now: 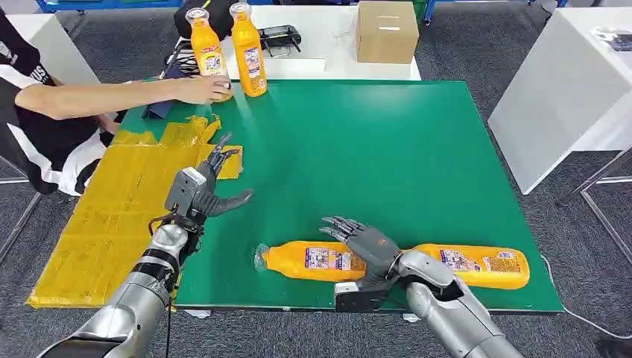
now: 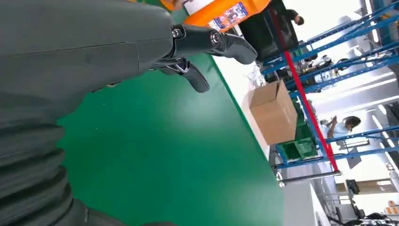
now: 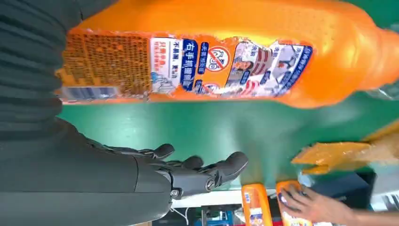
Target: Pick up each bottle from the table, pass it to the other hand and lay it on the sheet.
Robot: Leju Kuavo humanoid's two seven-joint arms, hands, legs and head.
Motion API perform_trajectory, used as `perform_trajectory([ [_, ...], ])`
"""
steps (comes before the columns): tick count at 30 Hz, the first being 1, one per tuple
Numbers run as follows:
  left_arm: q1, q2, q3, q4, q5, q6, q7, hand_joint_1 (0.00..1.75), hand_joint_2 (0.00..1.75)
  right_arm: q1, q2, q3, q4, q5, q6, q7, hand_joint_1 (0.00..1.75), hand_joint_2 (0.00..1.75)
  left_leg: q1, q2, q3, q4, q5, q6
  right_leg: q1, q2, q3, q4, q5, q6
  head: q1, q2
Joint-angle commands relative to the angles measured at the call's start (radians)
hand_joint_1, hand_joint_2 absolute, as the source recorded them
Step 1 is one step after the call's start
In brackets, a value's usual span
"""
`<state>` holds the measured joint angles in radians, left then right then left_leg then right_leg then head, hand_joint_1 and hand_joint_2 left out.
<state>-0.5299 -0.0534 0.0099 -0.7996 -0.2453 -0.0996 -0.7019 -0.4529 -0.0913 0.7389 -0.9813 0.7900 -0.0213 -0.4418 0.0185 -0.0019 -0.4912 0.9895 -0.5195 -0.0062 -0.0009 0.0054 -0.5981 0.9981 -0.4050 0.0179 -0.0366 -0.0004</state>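
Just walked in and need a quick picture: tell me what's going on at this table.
The right robot hand is open above a lying bottle near the green table's front edge, not gripping it; a second lying bottle is beside it. The left robot hand waits open by the yellow sheet. At the far corner a person's hand touches one of two upright bottles.

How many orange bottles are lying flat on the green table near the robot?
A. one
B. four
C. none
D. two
D: one lying bottle and a second lying bottle rest on their sides on the green table, either side of the right hand; the other two bottles stand upright by the person.
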Motion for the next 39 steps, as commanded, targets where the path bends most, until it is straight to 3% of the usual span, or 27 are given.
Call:
perform_trajectory([
  [1,-0.060,-0.014,-0.033,0.076,0.005,0.011,0.004,0.00,1.75,-0.149,0.146,0.130,0.327,0.077,-0.069,0.081,0.00,1.75,0.000,0.002,0.002,-0.001,0.000,0.001,0.000,0.001,0.001,-0.001,0.000,0.000,0.000,0.000],
  [7,-0.051,-0.016,-0.027,0.068,0.012,0.004,0.004,0.00,1.75,-0.160,0.188,0.156,0.371,0.127,-0.095,0.138,0.00,1.75,0.000,0.000,0.001,-0.001,0.000,0.001,0.000,0.000,0.001,0.000,0.000,0.000,0.000,0.000],
  [23,-0.055,-0.027,-0.023,0.081,0.016,0.000,0.004,0.00,1.75,-0.181,0.209,0.167,0.444,0.142,-0.081,0.150,0.00,1.75,0.000,0.000,0.002,-0.001,0.000,0.001,0.000,-0.001,0.001,-0.001,0.000,0.000,0.000,0.000],
  [24,-0.053,-0.027,-0.022,0.082,0.016,0.001,0.004,0.00,1.75,-0.188,0.212,0.170,0.458,0.149,-0.081,0.162,0.16,1.75,0.000,0.000,0.003,-0.002,0.001,0.001,0.001,-0.001,0.002,-0.002,0.000,0.000,0.000,0.000],
  [25,-0.051,-0.028,-0.020,0.083,0.017,0.003,0.004,0.00,1.75,-0.193,0.213,0.168,0.468,0.153,-0.083,0.172,1.38,1.75,0.000,0.000,0.003,-0.001,0.000,0.001,0.000,-0.001,0.002,-0.001,0.000,0.000,0.000,0.000],
  [26,-0.048,-0.027,-0.018,0.080,0.019,0.003,0.004,0.00,1.75,-0.198,0.216,0.165,0.480,0.152,-0.080,0.179,1.75,1.75,0.000,0.001,0.003,-0.001,0.000,0.001,0.000,0.000,0.002,-0.001,0.000,0.000,0.000,0.000],
  [39,-0.027,-0.021,-0.007,0.064,0.022,0.006,0.004,0.00,1.75,-0.205,0.221,0.087,0.447,0.107,-0.118,0.197,1.75,1.75,0.000,0.001,0.004,-0.002,0.000,0.001,0.000,0.000,0.004,-0.002,0.000,0.000,0.000,0.000],
])
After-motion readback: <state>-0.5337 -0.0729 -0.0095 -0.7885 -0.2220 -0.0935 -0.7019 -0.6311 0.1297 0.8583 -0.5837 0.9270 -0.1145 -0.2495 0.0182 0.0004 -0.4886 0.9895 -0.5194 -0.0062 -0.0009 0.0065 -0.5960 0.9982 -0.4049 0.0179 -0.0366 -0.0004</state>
